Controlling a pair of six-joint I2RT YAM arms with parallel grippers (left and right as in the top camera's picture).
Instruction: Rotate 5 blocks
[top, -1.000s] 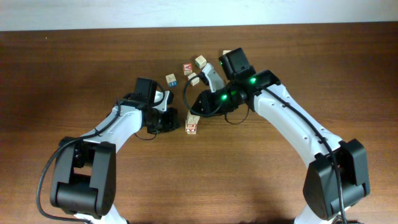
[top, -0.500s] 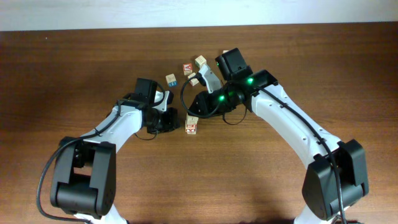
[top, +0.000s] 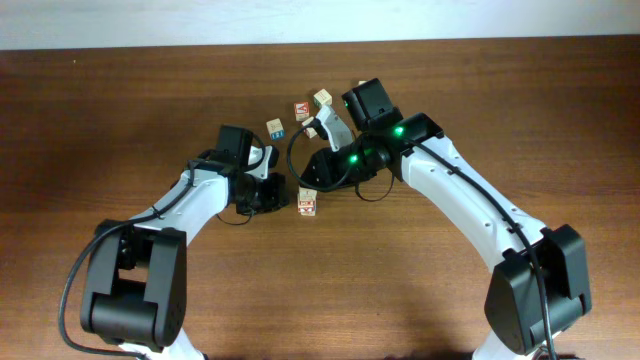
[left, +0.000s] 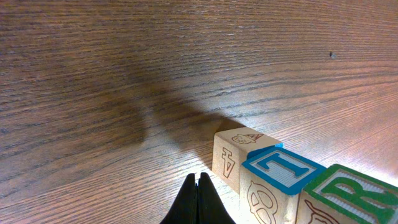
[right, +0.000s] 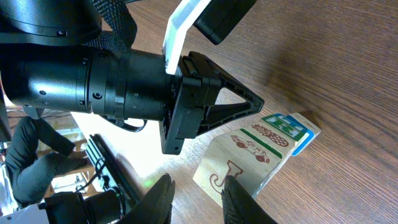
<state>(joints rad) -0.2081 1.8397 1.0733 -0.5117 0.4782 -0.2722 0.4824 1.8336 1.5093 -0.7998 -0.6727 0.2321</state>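
Blocks (right: 249, 155) at parted right claw (right: 198, 182) tips; left claw (left: 199, 200) closed, low.

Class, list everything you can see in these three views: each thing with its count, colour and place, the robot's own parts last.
table: one, dark brown wood, beneath everything
stack of blocks: at least three, pale wood with blue, green and reddish print, one on top of another, between the grippers
pale loose blocks: two, beyond the stack
blue-print cube: one, left of those
red-faced cube: one, between them
arms: two, white with black joints
left gripper: black, shut, beside the stack
right gripper: black, open, over the stack
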